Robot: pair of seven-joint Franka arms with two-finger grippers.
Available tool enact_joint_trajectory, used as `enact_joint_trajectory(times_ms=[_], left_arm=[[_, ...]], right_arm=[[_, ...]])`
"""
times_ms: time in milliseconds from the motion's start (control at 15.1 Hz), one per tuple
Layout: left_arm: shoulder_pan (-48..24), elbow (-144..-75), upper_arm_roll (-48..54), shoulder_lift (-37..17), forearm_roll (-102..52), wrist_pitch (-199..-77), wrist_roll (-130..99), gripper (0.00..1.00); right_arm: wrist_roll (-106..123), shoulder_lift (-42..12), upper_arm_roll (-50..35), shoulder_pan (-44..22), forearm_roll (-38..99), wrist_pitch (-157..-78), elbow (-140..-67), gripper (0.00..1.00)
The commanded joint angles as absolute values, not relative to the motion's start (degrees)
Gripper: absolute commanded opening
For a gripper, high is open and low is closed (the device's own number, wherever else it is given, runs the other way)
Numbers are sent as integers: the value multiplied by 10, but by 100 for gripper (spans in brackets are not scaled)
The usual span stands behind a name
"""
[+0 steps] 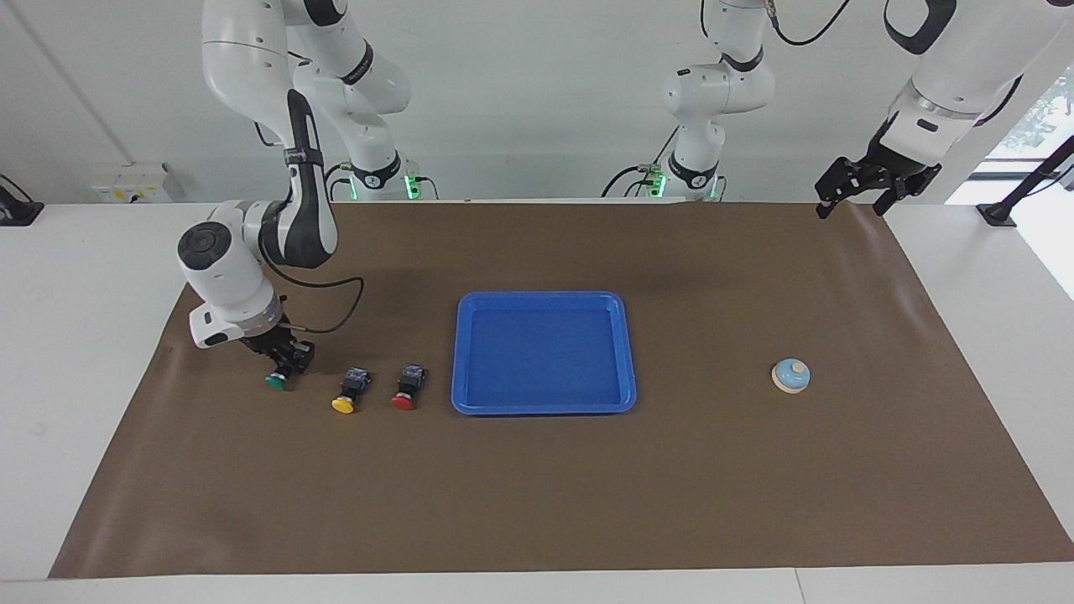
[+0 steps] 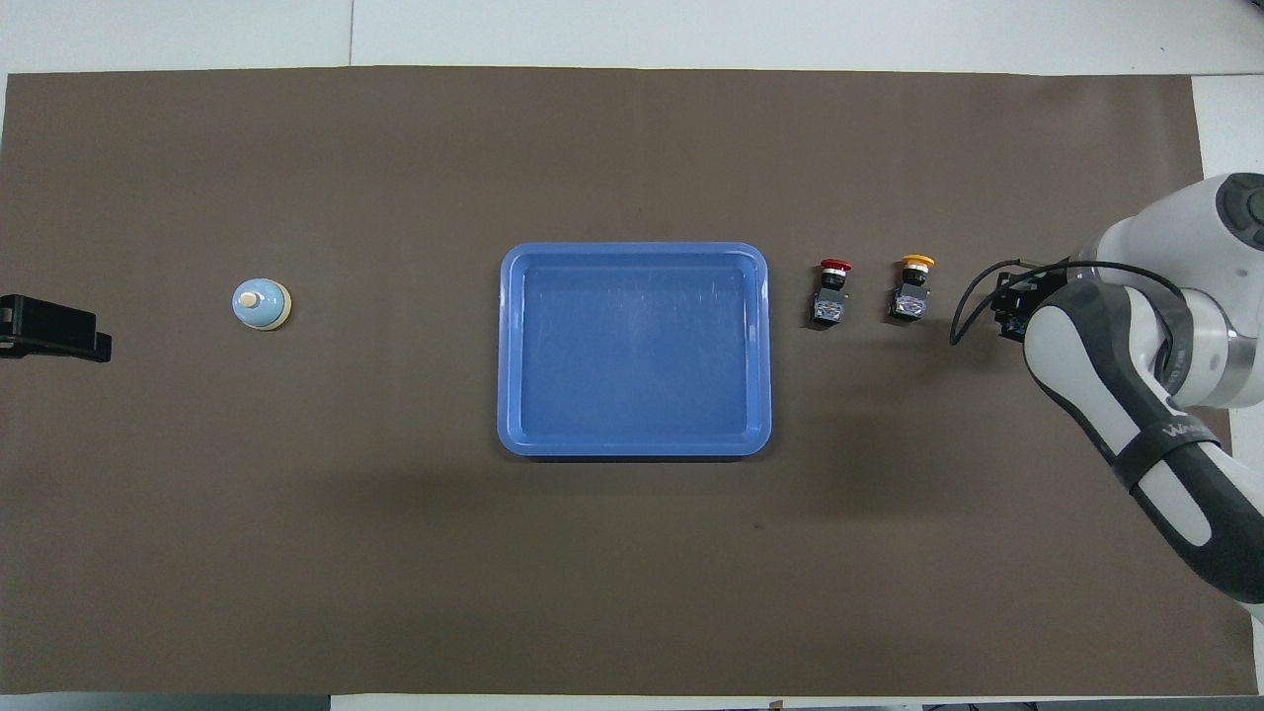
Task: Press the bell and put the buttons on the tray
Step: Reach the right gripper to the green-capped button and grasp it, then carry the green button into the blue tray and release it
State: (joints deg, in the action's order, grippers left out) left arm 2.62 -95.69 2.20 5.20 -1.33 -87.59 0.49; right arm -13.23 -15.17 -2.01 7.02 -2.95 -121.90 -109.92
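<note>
the right gripper is down at the right arm's end of the brown mat, its fingers closed tight on the black body of the green button, whose green cap points away from the robots. in the overhead view the arm's white wrist covers most of that grip, and only a bit of the gripper and its looping black cable show.

taking the blue tray as the landmark: it lies flat at the middle of the mat, with nothing in it. the red button lies just beside the tray on the side toward the right arm's end. the yellow button lies next in the row, a little farther from the tray, and the green one with the gripper on it is farthest from the tray of the three. all three lie on their sides in a line, caps pointing away from the robots.

the bell stands upright well apart from the tray, toward the left arm's end, roughly level with the tray's middle, slightly toward the edge that is farther from the robots.

the left gripper waits in the air, over the middle of the mat's edge at the left arm's end, well apart from the tray and the bell, with its fingers spread wide and nothing between them.
</note>
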Motion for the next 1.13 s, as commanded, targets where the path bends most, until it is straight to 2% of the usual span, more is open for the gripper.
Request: enact_joint_trajectory(times_ms=[0,265,332,664,1062], left_arm=[[27,-953,22,51,-18,-868,5,100],[27,-952,22,51,-18,-867,5,100],[27,-953,22,52,-18,-868,5,100],[27,-953,22,51,-18,-868,5,100],[27,-953,22,51,-18,-868,5,100]], right_arm=[[-148,-147,-61,70,-33,-1135,-1031,0],[-210,-146,-154,66,-32,-1085,-984,0],[-232,-148,-160,44,-31,-1085,-981,0],[-348,-154,-160,-51,-5,-1119,-983,0],[-432,-213,-157,-123,-17,-1195,-994,0]])
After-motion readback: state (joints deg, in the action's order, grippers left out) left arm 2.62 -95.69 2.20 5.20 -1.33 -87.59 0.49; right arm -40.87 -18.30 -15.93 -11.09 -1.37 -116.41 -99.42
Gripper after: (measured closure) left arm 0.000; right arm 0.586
